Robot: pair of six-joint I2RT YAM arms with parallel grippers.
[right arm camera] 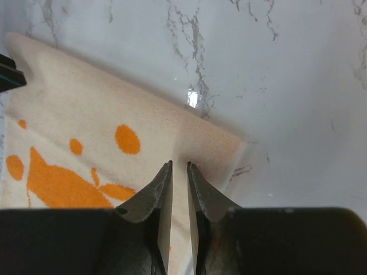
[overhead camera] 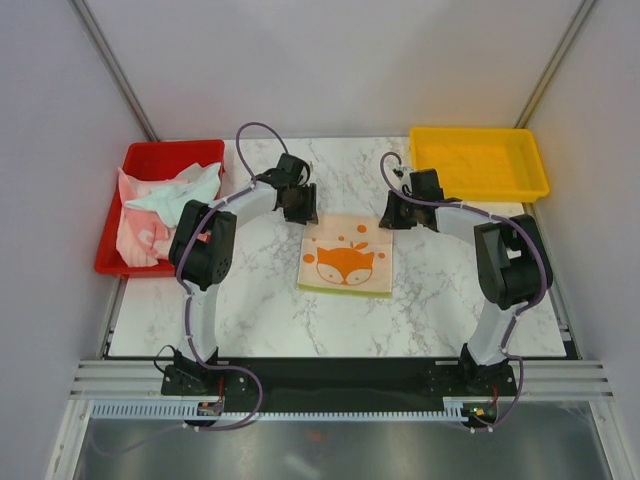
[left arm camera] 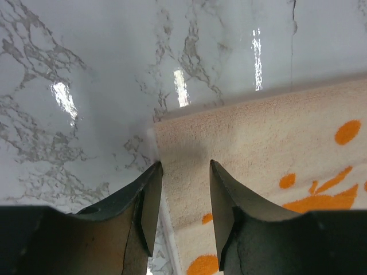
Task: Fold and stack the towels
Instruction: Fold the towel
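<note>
Fox towel [overhead camera: 346,262] flat at centre of table [overhead camera: 250,310]. Left gripper [left arm camera: 183,166] half-open astride its far-left corner; right gripper [right arm camera: 179,165] nearly shut over far-right corner, pinch unclear — likely paired for folding it nearward.

Three towels counted: one cream fox-print towel [overhead camera: 346,260] on worktop [overhead camera: 440,300], one pink-white towel [overhead camera: 140,230] and one mint towel [overhead camera: 190,188] heaped in red tray [overhead camera: 170,150]; further cloths beneath heap cannot be told. Two trays noted: one red, one yellow tray [overhead camera: 480,165]. Two arms pictured, left arm [overhead camera: 205,250] and right arm [overhead camera: 510,265], each fitted with one pincer: left pincer [left arm camera: 184,166], right pincer [right arm camera: 179,165]. One marble worktop.
</note>
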